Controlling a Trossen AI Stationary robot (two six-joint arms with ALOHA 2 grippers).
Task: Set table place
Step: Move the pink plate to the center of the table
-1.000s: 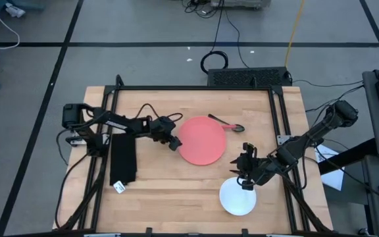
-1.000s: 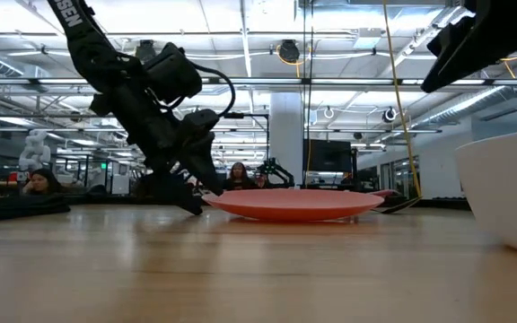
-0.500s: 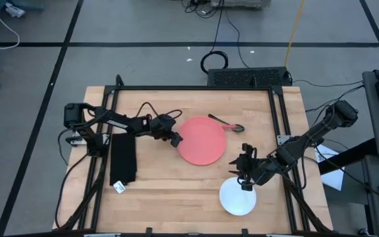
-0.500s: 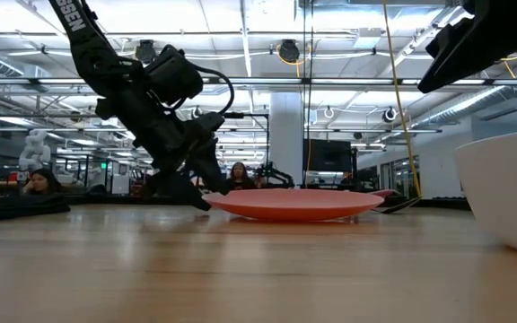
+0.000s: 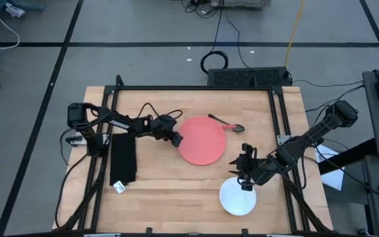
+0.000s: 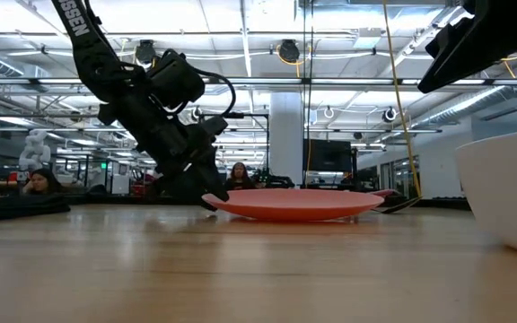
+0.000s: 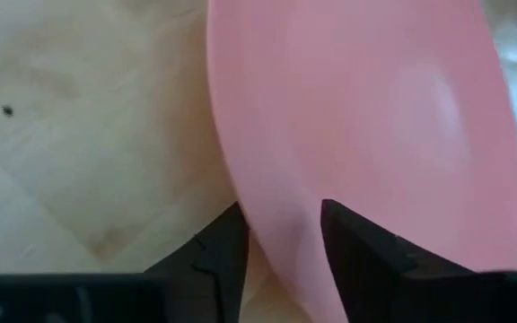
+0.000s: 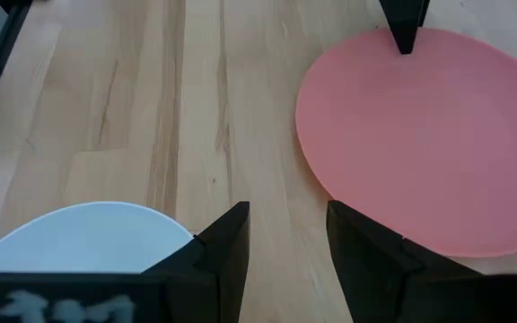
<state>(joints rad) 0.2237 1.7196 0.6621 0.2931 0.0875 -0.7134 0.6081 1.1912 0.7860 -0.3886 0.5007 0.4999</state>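
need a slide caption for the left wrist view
Left gripper straddling the rim of the pink plate on the wooden table.

Left end effector [image 5: 176,139] low, fingers parted; right end effector [image 5: 243,176] raised, fingers parted.

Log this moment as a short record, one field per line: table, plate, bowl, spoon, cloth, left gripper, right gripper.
table: light-wood table with black frame rails
plate: pink plate, flat near the middle
bowl: white bowl, near the front edge on the right
spoon: spoon behind the plate, by its far-right rim
cloth: folded black cloth at the left
left gripper: left gripper at the plate's left rim, one finger on each side of the edge
right gripper: right gripper above bare wood between bowl and plate, open, holding nothing
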